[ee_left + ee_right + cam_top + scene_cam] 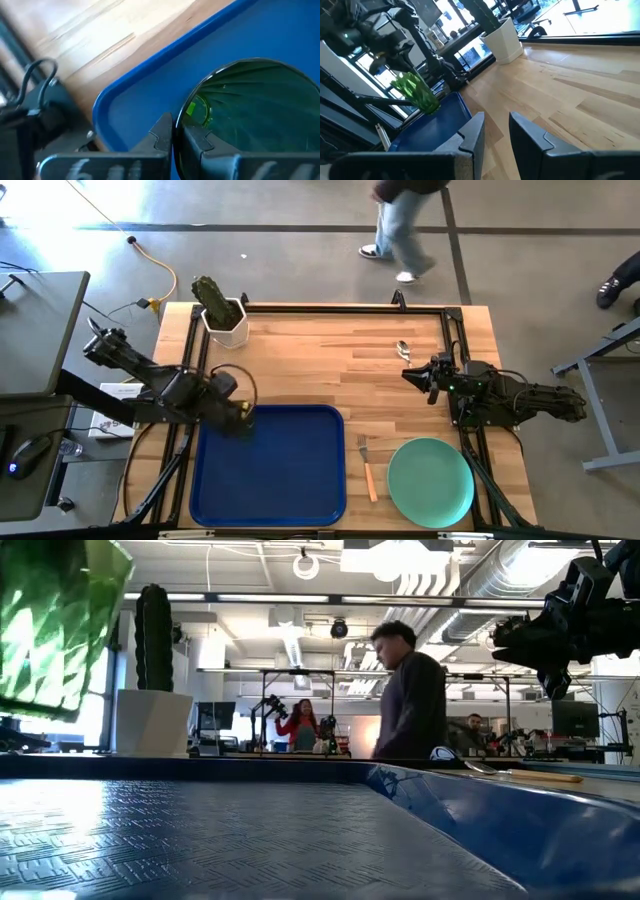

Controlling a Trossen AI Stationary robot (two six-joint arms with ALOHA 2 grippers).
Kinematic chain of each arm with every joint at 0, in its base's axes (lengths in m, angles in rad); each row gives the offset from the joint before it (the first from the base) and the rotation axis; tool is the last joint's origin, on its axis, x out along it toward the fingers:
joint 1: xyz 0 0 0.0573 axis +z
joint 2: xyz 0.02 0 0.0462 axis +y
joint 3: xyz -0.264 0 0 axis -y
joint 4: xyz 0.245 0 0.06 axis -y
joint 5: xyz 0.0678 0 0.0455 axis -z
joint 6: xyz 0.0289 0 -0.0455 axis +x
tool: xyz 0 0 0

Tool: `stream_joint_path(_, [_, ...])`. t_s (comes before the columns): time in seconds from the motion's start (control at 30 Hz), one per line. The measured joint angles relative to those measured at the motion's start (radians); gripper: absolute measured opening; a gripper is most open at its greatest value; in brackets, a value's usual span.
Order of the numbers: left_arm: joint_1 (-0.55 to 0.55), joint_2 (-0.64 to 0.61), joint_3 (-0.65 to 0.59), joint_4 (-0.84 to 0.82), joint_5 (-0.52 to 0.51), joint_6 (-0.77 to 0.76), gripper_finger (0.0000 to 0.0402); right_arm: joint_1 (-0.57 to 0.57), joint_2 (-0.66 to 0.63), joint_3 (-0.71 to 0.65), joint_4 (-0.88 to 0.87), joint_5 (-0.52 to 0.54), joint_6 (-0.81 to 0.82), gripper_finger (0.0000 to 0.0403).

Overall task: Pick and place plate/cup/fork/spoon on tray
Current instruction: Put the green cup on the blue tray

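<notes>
My left gripper (240, 417) hangs over the far left corner of the blue tray (300, 480), shut on the translucent green cup (415, 92), which also shows in the low view (55, 620). The mint-green plate (430, 480) lies flat on the table at the near right. Between the plate and the tray lies the orange-handled fork (367, 468). The spoon (402, 350) lies at the far right. Just nearer than the spoon my right gripper (415, 375) stands level and open, with nothing between its fingers. My left gripper pinches the cup's wall at the rim (176, 117), one finger (196, 137) inside the cup and the other (159, 134) outside. The fingers come from above, pointing steeply down. The cup hangs tilted below them, clear of the tray's floor (150, 100).
A white hexagonal pot with a cactus (225, 320) stands at the table's far left corner. A black frame rail (330, 308) runs along the far edge. A person (400, 230) walks on the floor beyond the table.
</notes>
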State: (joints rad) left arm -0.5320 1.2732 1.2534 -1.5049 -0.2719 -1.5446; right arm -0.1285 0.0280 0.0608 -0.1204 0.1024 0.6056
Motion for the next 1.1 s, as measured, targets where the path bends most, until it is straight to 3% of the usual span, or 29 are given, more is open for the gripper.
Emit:
stream_joint_path(0.57, [-0.294, -0.098, -0.201, -0.061, -0.001, -0.513, 0.0006, 0.000, 0.000, 0.000, 0.000, 0.001, 0.019, 0.0080])
stream_joint_path(1.1, [-0.349, -0.100, -0.277, -0.067, 0.000, -0.642, 0.0007, 0.000, 0.000, 0.000, 0.005, 0.046, 0.018, 0.0080])
